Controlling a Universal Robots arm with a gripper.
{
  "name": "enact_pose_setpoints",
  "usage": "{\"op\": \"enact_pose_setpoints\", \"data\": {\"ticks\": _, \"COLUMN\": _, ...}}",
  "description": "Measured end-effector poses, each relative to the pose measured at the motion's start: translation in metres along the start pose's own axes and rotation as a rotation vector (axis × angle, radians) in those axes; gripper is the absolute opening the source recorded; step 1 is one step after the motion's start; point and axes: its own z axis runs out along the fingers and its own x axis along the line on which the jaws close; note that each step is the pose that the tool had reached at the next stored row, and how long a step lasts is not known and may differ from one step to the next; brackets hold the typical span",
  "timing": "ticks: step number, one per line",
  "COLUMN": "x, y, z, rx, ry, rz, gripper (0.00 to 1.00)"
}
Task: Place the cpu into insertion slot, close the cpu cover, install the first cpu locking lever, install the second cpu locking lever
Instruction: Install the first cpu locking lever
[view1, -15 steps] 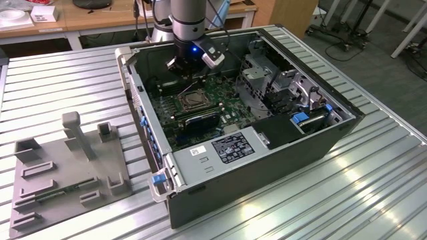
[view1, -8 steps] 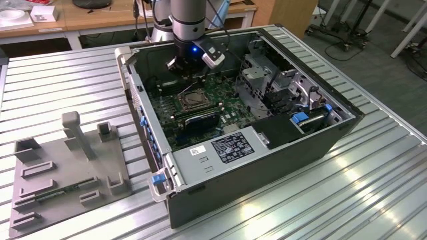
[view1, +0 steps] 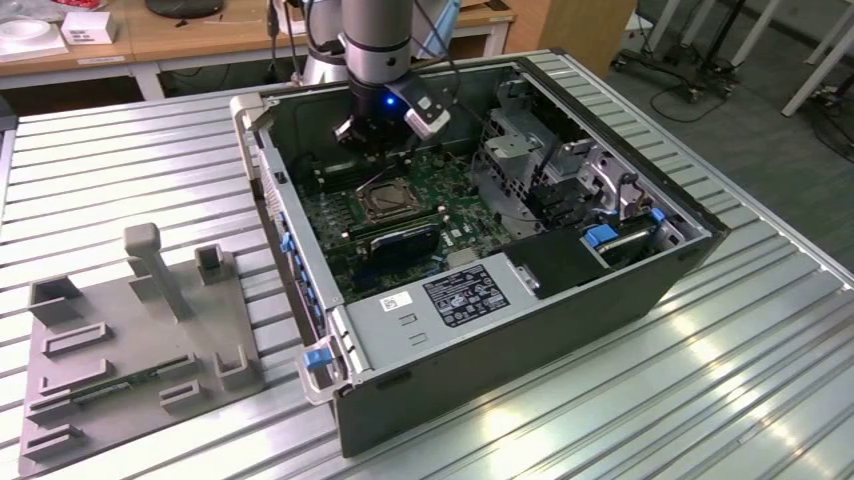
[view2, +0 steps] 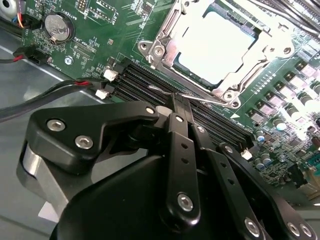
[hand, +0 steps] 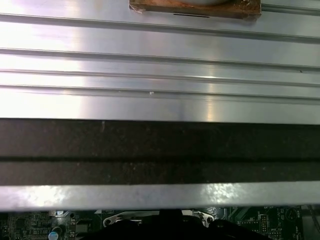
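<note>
In the second wrist view the cpu (view2: 215, 42), with a bright silver top, lies in the insertion slot (view2: 150, 47). The steel cpu cover (view2: 172, 30) sits down around it as a frame. A thin wire locking lever (view2: 210, 100) runs along the slot's near edge, beside the memory slots. My black gripper (view2: 181, 100) is shut, its tips right at that wire; whether the wire is pinched I cannot tell. In the exterior view the gripper (view1: 374, 150) hangs inside the open computer case, just behind the insertion slot (view1: 383, 200).
The case walls (view1: 534, 330) enclose the green board. A drive cage and cables (view1: 547, 160) stand on the exterior view's right. Long black memory slots (view2: 145, 82), a coin battery (view2: 56, 27) and loose cables (view2: 45, 95) lie near the gripper. A grey fixture (view1: 134, 340) sits on the ribbed table.
</note>
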Motion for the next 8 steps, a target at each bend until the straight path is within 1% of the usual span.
{"op": "enact_pose_setpoints", "data": {"ticks": 8, "x": 0.0001, "y": -0.0007, "z": 0.0055, "rx": 0.0020, "ry": 0.0000, "rz": 0.000, "gripper": 0.11}}
